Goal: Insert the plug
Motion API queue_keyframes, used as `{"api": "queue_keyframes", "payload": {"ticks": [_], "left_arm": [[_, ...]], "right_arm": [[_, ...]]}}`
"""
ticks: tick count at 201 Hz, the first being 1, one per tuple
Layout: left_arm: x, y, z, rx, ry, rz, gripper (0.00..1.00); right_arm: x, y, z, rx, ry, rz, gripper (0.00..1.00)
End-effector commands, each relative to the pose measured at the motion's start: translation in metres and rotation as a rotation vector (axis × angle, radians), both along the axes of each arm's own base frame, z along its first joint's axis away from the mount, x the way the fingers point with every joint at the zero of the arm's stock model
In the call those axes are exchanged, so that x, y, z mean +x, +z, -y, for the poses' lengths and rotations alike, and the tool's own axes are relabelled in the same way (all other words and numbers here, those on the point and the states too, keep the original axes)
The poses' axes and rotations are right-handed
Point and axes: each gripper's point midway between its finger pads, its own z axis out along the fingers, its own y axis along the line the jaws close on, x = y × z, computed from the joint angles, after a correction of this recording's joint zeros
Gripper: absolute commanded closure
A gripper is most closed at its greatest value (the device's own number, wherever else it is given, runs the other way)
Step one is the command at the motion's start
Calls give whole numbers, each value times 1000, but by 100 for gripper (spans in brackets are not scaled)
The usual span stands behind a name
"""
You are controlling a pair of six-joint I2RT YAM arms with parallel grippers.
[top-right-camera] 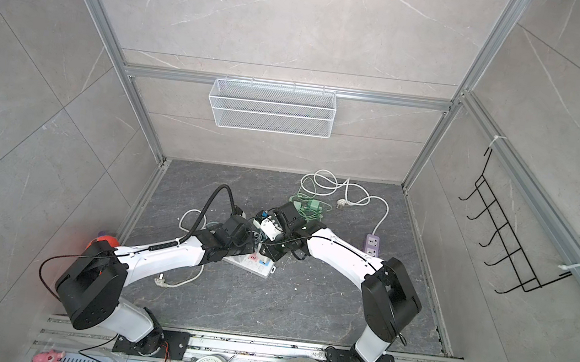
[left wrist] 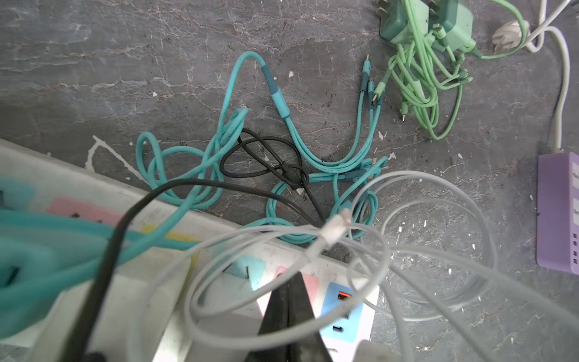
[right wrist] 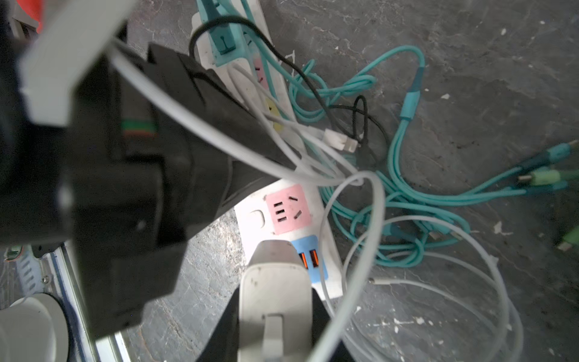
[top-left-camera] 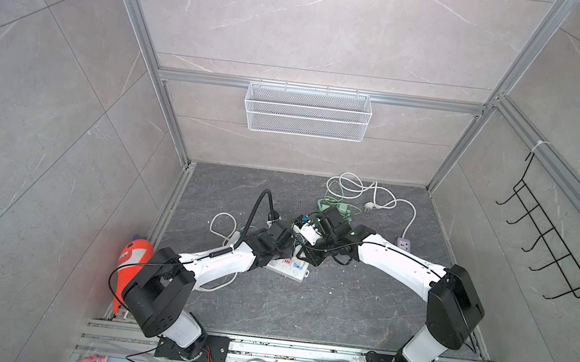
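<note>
At the far left of a top view an orange toy (top-left-camera: 133,257) lies against the wall. Next to it the left arm reaches in over the white power strip (top-left-camera: 289,269), which lies flat on the dark floor. The left pincer (left wrist: 289,291) has its two black jaws pressed together above the strip. A loop of white cable (left wrist: 438,200) crosses in front of them, and I cannot tell whether it is pinched. Beyond the strip's long edge lie tangled teal cables (left wrist: 282,103) with a thin black cable (left wrist: 266,147) knotted among them. Right of the left pincer, the right pincer (right wrist: 275,301) is closed on the plug (right wrist: 272,269), a white block gripped on both sides by the black jaws. The plug sits at the strip's near end, partly covering the blue panel (right wrist: 313,260) and just beside the pink socket (right wrist: 288,208). Its prongs are hidden, so I cannot tell if it touches the strip. Farther right lie green chargers (top-left-camera: 341,208) with their cables, then a coiled white cord (top-left-camera: 354,187) running to a small purple strip (top-left-camera: 404,244).
</note>
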Motion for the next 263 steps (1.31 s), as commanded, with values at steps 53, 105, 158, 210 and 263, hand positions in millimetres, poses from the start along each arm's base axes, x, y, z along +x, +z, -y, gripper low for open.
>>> {"api": "queue_keyframes", "payload": {"ticks": [53,105,158,210,263], "left_arm": [[3,16,-21,-26,70,17,96],[0,11,-24,-20,78,0,96],[-1,15,-24,-31,79,0,94],[-4,12,-26,-41,83,-1,93],[-9,20,-23,-78,43,34,81]], "right_arm": [[14,0,-29,26,96,110,100],[17,-4,-38,30,163,171,100],[12,-8,-43,5,217,216,100],[8,-11,-50,1,239,202,100],[-5,-12,-47,3,237,178,100]]}}
